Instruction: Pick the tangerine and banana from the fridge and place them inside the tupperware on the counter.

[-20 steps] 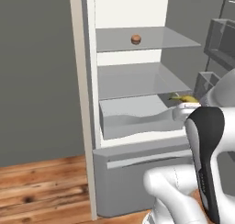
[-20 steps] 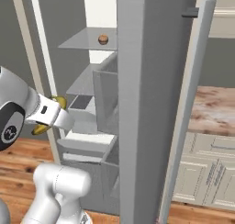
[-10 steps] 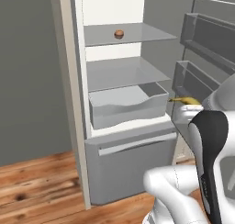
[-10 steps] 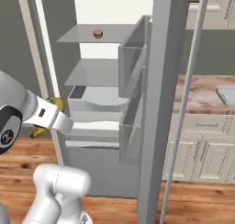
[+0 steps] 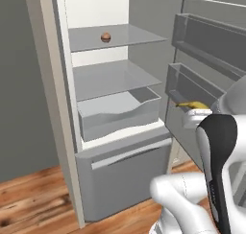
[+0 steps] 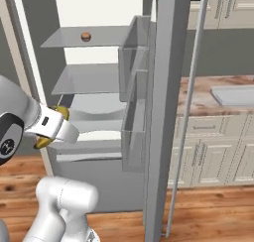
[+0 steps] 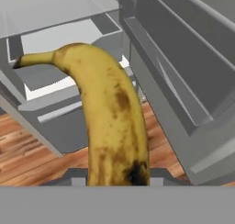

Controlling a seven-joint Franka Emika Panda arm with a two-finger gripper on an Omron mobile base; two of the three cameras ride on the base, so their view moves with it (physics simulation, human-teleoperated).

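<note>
The gripper (image 6: 49,128) is clenched on the banana (image 7: 110,122), its long axis running out past the fingers. The tupperware (image 6: 233,94) lies far right on the bench (image 6: 198,99), beyond the fridge (image 6: 163,102) door.

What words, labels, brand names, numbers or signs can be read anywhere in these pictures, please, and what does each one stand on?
No readable text anywhere.
The fridge, its shelves, drawer and door bins are plain grey and white, with no lettering.
The banana has only brown spots, no sticker.
The tangerine is unmarked.
A small round mark shows on the robot arm in the right base view; it is too small to read.
</note>
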